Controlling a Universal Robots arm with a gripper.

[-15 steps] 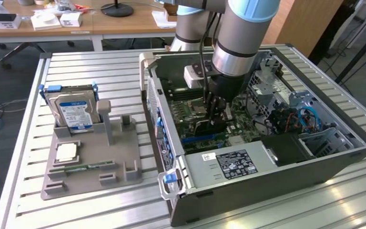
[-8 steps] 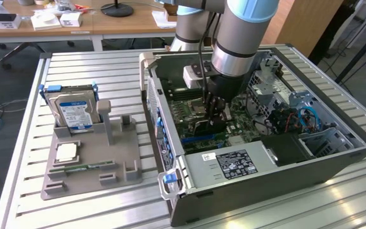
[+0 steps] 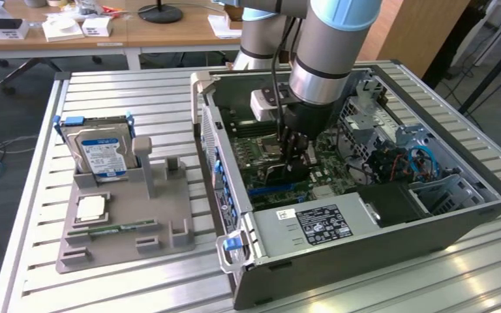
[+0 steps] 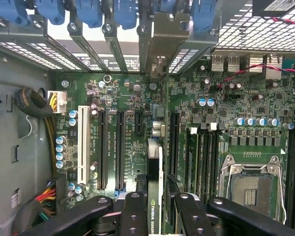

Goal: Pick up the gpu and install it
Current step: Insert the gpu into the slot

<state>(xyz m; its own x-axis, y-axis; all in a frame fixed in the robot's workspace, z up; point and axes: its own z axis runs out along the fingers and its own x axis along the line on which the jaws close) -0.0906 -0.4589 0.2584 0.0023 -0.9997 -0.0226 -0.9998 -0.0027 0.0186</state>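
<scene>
Friend: What is your claw doing?

Me: My claw (image 4: 156, 189) is squeezed on the gpu (image 4: 155, 167). One finger is on each flat side, so the thin black card stands on its edge.

Friend: Why on its edge?

Me: I think that is how it goes in. The long black slots (image 4: 102, 147) on the green board (image 4: 132, 98) run the same way as the card, so its bottom edge can meet one.

Friend: Where is the card now?

Me: It is inside the open computer case (image 3: 390, 254), low over the green board. Its far end points at the row of blue clips (image 4: 88, 12) on the back wall. I cannot tell if it touches the board.

Friend: What is close by?

Me: An empty square chip socket (image 4: 250, 189) is on one side. A bunch of coloured wires (image 4: 46, 194) is on the other, by the case wall. A big grey power box (image 3: 316, 225) fills one corner.

Friend: Could anything get in the way?

Me: The card hides the slot right under it. Other slots sit close on both sides, so I guess a small tilt could send it wrong.

Friend: And outside the case?

Me: On the table (image 3: 128, 91) a grey holder (image 3: 124, 215) keeps a hard drive (image 3: 101, 155) standing up. A square chip (image 3: 91, 207) and a slim green memory stick (image 3: 115, 229) lie flat on it. They are well apart from me.
</scene>
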